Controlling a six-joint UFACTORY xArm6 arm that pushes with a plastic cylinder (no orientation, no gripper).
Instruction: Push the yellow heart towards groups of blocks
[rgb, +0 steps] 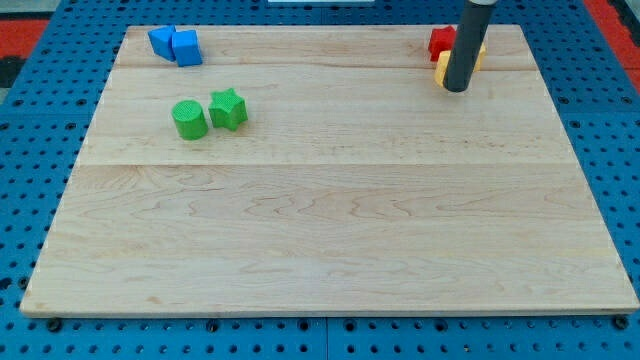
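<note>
- Yellow block (441, 68), presumably the heart: sits near the view's top right corner of the bench (330, 220), mostly hidden behind the rod (468, 40). Only a yellow edge on the rod's left and a sliver on its right show; the heart shape cannot be confirmed.
- Red block (440, 41): directly above the yellow one, touching or just beside it, close to the bench's top edge. Partly covered by the rod; shape not made out.
- My tip (456, 89): down at the bench surface, just below and to the right of the visible yellow edge. The rod stands almost upright and overlaps the yellow and red pair. Contact between tip and yellow block cannot be judged from this angle.
- Pincer: none fitted; the arm ends in the plain rod, so nothing is held.
- Blue blocks: two at the view's top left corner, touching each other. Left one (160, 40) angular; right one (186, 47) looks like a cube.
- Green blocks: below the blue pair, on the left half of the bench. A green cylinder (189, 119) on the left, a green star (228, 109) just beside it on the right, very close or touching.
- Blue and green pairs lie well apart from the yellow block, across the width of the bench.
- Bench: light wooden board resting on a blue perforated base (30, 180).
</note>
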